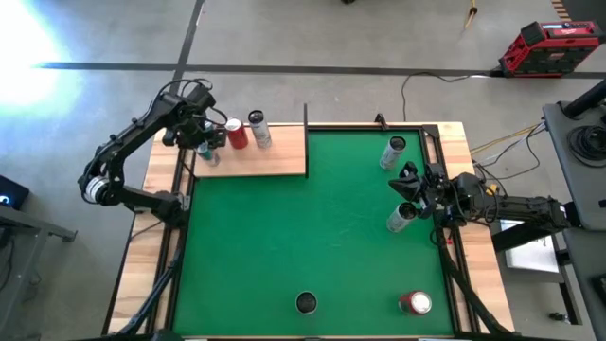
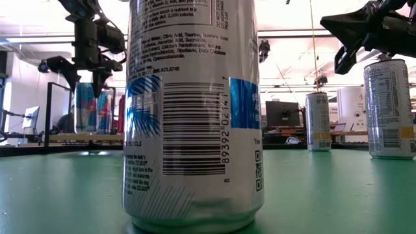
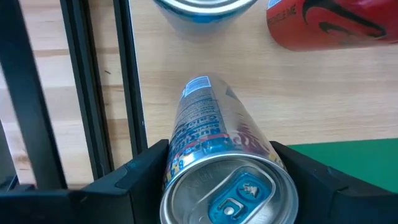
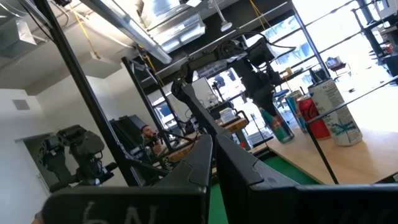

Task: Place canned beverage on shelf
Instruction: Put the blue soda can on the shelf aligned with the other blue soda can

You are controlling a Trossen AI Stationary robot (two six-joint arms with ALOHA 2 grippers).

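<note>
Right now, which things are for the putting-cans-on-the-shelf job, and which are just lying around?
For the job:
- left hand, gripping a blue-and-silver can at the shelf
- red can and silver can, on the shelf
- four cans on the green mat, one beside the waiting right hand

Lying about:
- red case on the floor
- yellow cable

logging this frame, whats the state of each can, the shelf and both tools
left tool: closed around blue can, upright on shelf
red can: upright on shelf
silver can: upright on shelf
right tool: fingers together, empty, over the mat
mat cans: four, upright
</note>
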